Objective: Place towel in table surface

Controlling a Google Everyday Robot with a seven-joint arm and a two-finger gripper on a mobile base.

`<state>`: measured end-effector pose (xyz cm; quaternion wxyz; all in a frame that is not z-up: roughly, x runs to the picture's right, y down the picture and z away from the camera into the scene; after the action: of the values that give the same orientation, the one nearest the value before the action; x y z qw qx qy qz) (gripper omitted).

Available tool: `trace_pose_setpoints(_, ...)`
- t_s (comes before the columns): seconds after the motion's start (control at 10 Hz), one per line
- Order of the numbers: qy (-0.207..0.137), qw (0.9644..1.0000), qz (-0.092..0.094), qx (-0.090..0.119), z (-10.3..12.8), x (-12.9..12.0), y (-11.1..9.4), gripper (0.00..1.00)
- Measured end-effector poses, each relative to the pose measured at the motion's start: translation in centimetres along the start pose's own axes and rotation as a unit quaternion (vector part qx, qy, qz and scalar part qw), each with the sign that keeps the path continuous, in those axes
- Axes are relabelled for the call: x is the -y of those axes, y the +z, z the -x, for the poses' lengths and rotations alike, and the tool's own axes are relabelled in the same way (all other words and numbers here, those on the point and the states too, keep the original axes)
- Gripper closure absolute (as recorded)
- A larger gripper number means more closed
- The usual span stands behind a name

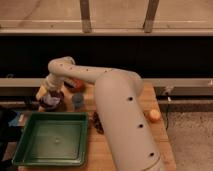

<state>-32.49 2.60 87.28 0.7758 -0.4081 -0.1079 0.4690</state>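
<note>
The end effector (50,96) hangs at the far left of the desk (150,98), jaws spread wide, gripping nothing that shows. Directly under it sits a purple bowl (50,104), and the pale patch in it looks like the towel (50,100). A green tray (52,140) lies nearer, and an orange ball (154,115) lies at the right.

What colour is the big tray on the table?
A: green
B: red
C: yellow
A: the tray is plainly green. The gripper hangs just beyond its far edge, over the left end of the table.
</note>
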Motion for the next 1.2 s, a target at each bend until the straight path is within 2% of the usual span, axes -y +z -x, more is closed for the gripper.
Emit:
trace_pose_setpoints(0.2,0.022,0.9995,0.018,-0.014,-1.0,1.7,1.7,0.22)
trace_pose_setpoints(0.4,0.036,0.9982,0.039,-0.028,-1.6,2.1,2.8,0.26)
trace_pose_setpoints(0.5,0.041,0.9973,0.053,-0.029,-1.9,2.4,3.1,0.33)
trace_pose_setpoints(0.6,0.040,0.9971,0.059,-0.028,-2.1,2.6,3.2,0.44)
trace_pose_setpoints(0.9,0.031,0.9975,0.058,-0.026,-1.9,1.9,3.1,0.75)
trace_pose_setpoints(1.2,0.023,0.9982,0.051,-0.021,-1.5,1.5,2.3,0.99)
